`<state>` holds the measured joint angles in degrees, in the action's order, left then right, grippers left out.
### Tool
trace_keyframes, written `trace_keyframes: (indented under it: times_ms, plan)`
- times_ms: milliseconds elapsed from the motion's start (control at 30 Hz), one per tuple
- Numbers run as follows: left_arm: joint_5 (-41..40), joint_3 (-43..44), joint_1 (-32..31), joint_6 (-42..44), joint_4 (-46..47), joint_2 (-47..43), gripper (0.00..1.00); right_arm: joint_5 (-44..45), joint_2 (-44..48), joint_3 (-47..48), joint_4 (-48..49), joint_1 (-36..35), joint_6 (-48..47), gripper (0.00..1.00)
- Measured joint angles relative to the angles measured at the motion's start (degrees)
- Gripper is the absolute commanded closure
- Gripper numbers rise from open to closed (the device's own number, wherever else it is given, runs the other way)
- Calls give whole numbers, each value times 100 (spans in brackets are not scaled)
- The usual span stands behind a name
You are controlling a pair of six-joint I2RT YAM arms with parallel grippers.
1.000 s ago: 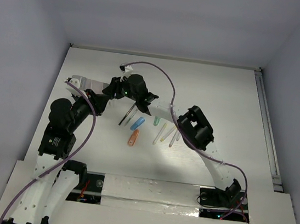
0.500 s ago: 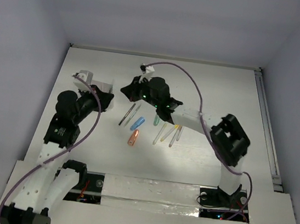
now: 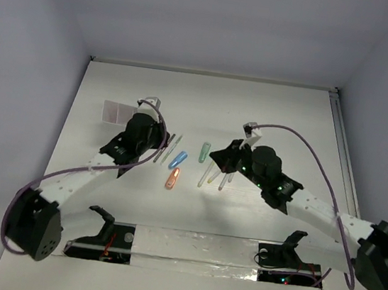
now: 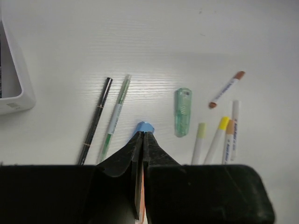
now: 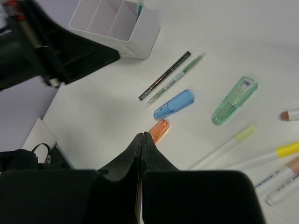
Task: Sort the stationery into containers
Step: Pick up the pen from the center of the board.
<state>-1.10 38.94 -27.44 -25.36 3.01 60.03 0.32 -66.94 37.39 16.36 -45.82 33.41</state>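
The stationery lies loose mid-table: a black pen [image 4: 96,121], a thin green pen [image 4: 116,119], a blue capped marker [image 5: 174,104], an orange one [image 5: 160,129], a clear green one [image 4: 182,112] and several white-barrelled markers [image 4: 219,135]. The white compartment tray [image 5: 117,23] stands at the back left, also seen as the tray [image 3: 116,111] from above. My left gripper [image 4: 143,134] hovers shut and empty by the black pen's far end. My right gripper [image 5: 142,135] is shut and empty above the white-barrelled markers. From above, the left gripper [image 3: 160,143] and right gripper [image 3: 214,159] flank the row.
The left arm's black body [image 5: 46,51] sits between the right gripper and the tray. The table's front edge [image 3: 189,234] carries both arm bases. A rail [image 3: 345,165] runs along the right side.
Both grippers have closed. The right arm swung from near the tray back to the right of the stationery. The left arm moved from beside the tray to the row's left end.
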Motion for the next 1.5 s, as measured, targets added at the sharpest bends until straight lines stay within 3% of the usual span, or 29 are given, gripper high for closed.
trace_keyframes:
  times_ms: [167, 400, 433, 567, 667, 1267, 1367, 1400, 1500]
  plan:
    - [-546, 262, -125, 0, 289, 1493, 98, 98, 787, -463, -247, 0, -20, 100]
    - [-970, 546, -144, 245, 321, 2411, 72, 7, 1012, -914, -413, -2, -90, 100]
    - [-1025, 603, -144, 282, 310, 2474, 72, -31, 1010, -960, -424, 0, -103, 99]
    - [-1145, 957, -144, 424, 323, 2876, 70, -199, 883, -1012, -413, -2, -149, 77]
    - [-1182, 1180, -144, 525, 317, 3213, 70, -365, 741, -1012, -404, 0, -173, 74]
    - [-1416, 1705, -144, 846, 24, 4207, 74, -684, 686, -1012, -396, -2, -170, 75]
    - [-1456, 1816, -144, 901, 11, 4306, 79, -686, 693, -1012, -396, -2, -170, 75]
    - [-1475, 1858, -144, 916, 11, 4345, 88, -686, 693, -1012, -396, -2, -170, 75]
    - [-1589, 1952, -146, 979, 15, 4437, 100, -695, 693, -1012, -393, 0, -173, 75]
